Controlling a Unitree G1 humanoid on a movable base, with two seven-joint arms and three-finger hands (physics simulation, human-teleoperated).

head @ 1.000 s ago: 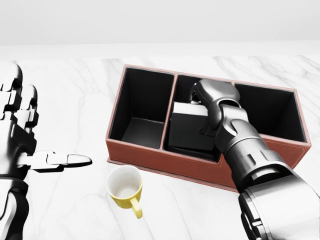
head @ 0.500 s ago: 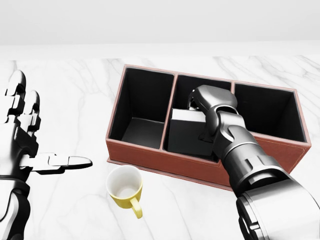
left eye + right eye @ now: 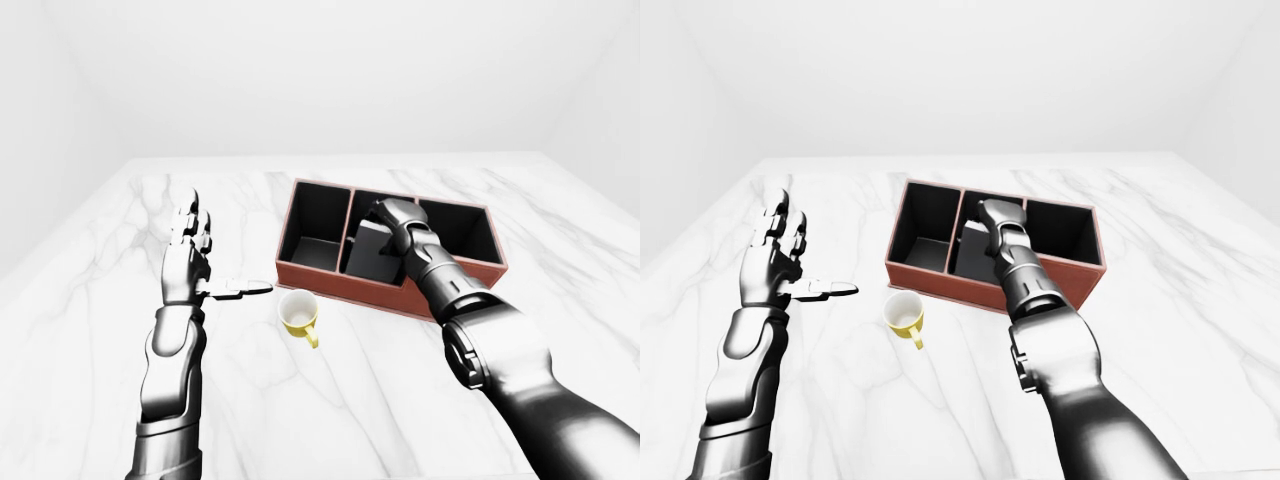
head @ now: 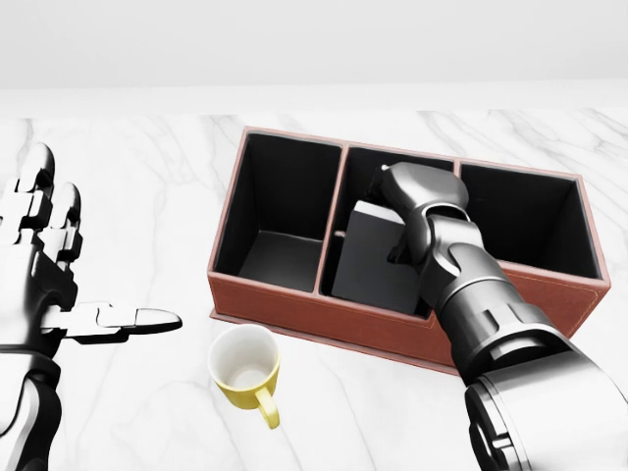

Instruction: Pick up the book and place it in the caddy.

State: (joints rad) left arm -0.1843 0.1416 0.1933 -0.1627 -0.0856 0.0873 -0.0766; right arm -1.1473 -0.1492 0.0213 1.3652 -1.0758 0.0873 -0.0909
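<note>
book [image 4: 378,257] in caddy [image 4: 294,298] middle compartment, mug [image 4: 245,369] below

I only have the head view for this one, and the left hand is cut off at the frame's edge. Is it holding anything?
Observer: No. The left-eye view shows the whole left hand: fingers up, thumb out sideways, nothing in it.
Operator: Is the caddy close to a table edge?
Observer: No. In the right-eye view the caddy has marble table showing on every side, and the edges lie well beyond it.
</note>
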